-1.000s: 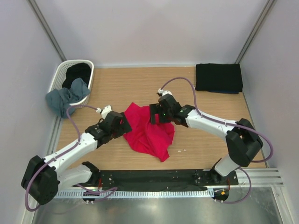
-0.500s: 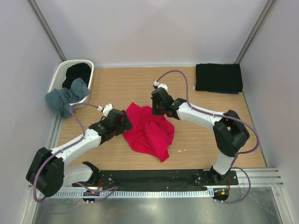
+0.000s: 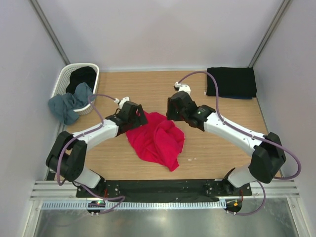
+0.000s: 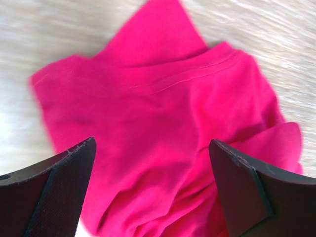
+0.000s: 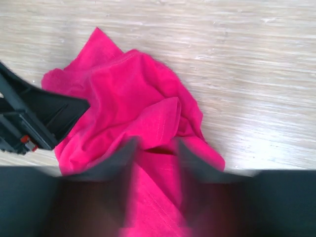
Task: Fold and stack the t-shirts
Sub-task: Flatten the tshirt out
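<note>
- Both arms are now reaching farther across the table than a second ago, and the shirt's far corner is mostly hidden from overhead by the left gripper.
- The left gripper is hanging over the crumpled crimson-red cloth t-shirt with its jaws spread wide, clamping nothing.
- The right gripper is hovering at that shirt's far right edge. Its fingers are smearing into blur in its own wrist view, with red cloth showing between them, so I cannot tell whether they are pinching it.
- That shirt is lying heaped mid-way across the light wooden table, between the two grippers.
- The left wrist view is showing a stitched seam that is too fine to make out from overhead.
- Only the overhead view is taking in the white plastic lattice basket at the far left. A black t-shirt is lying inside it and a grey-blue t-shirt is draping over its near rim.
- That view is also showing the folded black pile at the far right. A thin blue edge is peeking from under it, and its layers are too hard to count.
- Counting: two arms, one basket, one red shirt, one grey-blue, one loose black, one pile.
</note>
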Tool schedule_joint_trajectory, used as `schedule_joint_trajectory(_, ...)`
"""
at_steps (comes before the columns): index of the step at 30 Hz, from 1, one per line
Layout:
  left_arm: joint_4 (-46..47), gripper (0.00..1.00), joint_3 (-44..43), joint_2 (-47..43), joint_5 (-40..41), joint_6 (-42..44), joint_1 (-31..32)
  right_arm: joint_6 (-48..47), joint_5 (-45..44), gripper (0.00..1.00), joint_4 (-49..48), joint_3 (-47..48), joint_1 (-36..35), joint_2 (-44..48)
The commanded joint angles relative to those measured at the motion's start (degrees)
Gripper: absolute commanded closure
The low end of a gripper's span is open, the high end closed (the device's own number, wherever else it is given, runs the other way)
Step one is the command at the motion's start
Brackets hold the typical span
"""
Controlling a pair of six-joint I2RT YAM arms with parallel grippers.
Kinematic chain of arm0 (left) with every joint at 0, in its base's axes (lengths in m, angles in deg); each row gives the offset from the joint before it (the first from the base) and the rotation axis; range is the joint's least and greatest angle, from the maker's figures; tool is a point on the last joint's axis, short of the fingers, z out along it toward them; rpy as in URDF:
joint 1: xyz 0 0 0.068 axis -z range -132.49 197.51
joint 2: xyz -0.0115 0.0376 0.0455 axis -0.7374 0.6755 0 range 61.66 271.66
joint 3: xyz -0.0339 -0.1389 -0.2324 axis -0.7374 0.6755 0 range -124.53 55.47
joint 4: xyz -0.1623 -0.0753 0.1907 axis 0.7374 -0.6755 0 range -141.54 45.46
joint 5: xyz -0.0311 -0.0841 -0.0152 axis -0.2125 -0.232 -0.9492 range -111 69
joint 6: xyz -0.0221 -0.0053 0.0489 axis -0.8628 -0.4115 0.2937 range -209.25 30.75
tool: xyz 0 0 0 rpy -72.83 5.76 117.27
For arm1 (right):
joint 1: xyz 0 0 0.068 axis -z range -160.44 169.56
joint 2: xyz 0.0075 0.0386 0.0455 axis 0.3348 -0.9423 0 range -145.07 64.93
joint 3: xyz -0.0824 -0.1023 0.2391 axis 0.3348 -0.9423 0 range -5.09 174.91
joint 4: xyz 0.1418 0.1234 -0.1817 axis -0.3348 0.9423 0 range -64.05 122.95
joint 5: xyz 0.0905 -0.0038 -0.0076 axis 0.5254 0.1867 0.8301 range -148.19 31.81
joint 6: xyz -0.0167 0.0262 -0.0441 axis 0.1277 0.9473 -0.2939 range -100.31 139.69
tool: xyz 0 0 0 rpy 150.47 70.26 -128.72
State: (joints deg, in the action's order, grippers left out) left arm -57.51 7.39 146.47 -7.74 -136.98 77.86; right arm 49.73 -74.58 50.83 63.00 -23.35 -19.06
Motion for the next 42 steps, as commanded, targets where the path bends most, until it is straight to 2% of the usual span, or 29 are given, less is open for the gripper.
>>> schedule_joint_trajectory(1, 4.88, 0.04, -1.94, 2.72, -3.84, 2.02, -0.03, 2.74, 1.35, 0.42, 0.44, -3.14, -0.06, -1.53)
schedule_joint_trajectory(3, 6.72, 0.08, -1.94, 4.56, -5.16, 1.58, 0.06, 4.41, 4.23, 0.34, -2.71, -4.37, -0.24, -2.76)
schedule_joint_trajectory(5, 7.61, 0.11, -1.41, 5.62, -5.44, 1.23, 0.58, 4.67, 6.26, 0.34, -4.4, -4.11, -0.24, -4.42)
schedule_joint_trajectory(10, 8.05, 0.44, 0.26, 6.94, -2.36, 1.14, 0.76, 3.97, 6.63, 0.35, -7.4, -1.57, -1.12, -9.08)
schedule_joint_trajectory(11, 8.22, 0.57, 0.96, 7.03, -1.75, 1.4, 0.76, 3.8, 6.54, 0.36, -7.39, -0.95, -1.12, -9.96)
schedule_joint_trajectory(14, 9.89, 0.81, 2.28, 7.12, -2.0, 1.32, 0.76, 3.8, 6.71, 0.37, -8.45, -1.12, -1.12, -13.13)
schedule_joint_trajectory(16, 10.51, 0.88, 2.9, 6.07, -2.18, 1.23, 0.76, 4.23, 8.02, 0.38, -9.41, -1.38, -1.2, -13.84)
schedule_joint_trajectory(17, 10.69, 0.96, 3.42, 5.54, -2.01, 1.23, 0.85, 4.41, 8.47, 0.41, -10.02, -1.91, -1.12, -13.84)
schedule_joint_trajectory(18, 10.69, 0.99, 3.6, 4.93, -1.83, 1.93, 0.77, 5.02, 8.73, 0.47, -11.34, -2.35, -1.12, -13.66)
schedule_joint_trajectory(20, 9.64, 1.0, 3.86, 2.47, -1.31, 2.63, 0.76, 5.9, 8.74, 0.56, -12.75, -3.84, -1.12, -13.4)
schedule_joint_trajectory(21, 9.02, 1.0, 3.6, 1.5, -0.35, 3.42, 0.76, 6.34, 8.56, 0.71, -13.63, -4.2, -1.12, -13.31)
schedule_joint_trajectory(24, 4.9, 1.0, 2.2, -2.63, 2.2, 4.13, 0.76, 6.87, 7.51, 0.98, -13.2, -4.02, -1.03, -12.35)
schedule_joint_trajectory(28, 0.5, 1.0, -1.93, -7.11, 3.09, 5.97, 0.68, 4.68, 3.21, 0.99, -13.11, -3.59, -1.12, -7.0)
schedule_joint_trajectory(32, -6.78, 1.0, -8.51, -11.06, 5.63, 7.38, 0.76, 0.3, -3.46, 0.99, -7.59, 1.93, -0.86, -0.67)
schedule_joint_trajectory(35, -9.78, 1.0, -12.21, -14.4, 7.48, 9.22, 0.68, -2.44, -4.97, 0.99, -4.59, 6.85, -0.85, 2.59)
schedule_joint_trajectory(39, -13.82, 1.0, -17.39, -22.47, 10.91, 12.3, 0.68, -8.14, -10.59, 0.99, -4.41, 9.33, -0.77, 9.43)
schedule_joint_trajectory(42, -18.92, 1.0, -23.8, -25.39, 14.6, 15.2, 0.68, -10.35, -15.95, 0.99, -2.92, 11.17, -0.77, 11.99)
